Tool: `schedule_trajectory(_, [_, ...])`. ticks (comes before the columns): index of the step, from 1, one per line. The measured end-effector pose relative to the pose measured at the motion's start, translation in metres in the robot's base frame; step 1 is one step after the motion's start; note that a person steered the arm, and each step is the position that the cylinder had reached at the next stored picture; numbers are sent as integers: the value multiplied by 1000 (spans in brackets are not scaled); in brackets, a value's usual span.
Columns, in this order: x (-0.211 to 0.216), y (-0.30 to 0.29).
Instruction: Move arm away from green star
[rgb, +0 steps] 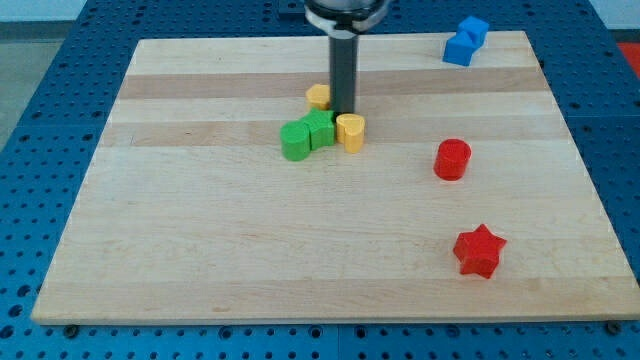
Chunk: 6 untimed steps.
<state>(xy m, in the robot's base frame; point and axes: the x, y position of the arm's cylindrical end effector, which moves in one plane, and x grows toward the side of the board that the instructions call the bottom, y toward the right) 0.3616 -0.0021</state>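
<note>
My tip (343, 113) stands just above the middle of the board, at the top edge of a small cluster of blocks. The green star (320, 129) lies right below and a little left of the tip, touching or almost touching it. A green round block (296, 141) sits against the star's left side. A yellow heart-like block (350, 131) sits just right of the star, directly below the tip. A second yellow block (319, 97) lies just left of the rod, partly hidden behind it.
A red cylinder (452, 159) stands to the view's right of the cluster. A red star (479, 250) lies at the lower right. Two blue blocks (465, 41) sit at the top right corner. The wooden board (200, 240) rests on a blue perforated table.
</note>
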Motion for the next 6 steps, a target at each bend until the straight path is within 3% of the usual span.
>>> schedule_trajectory(4, [0, -150])
schedule_trajectory(6, [7, -191])
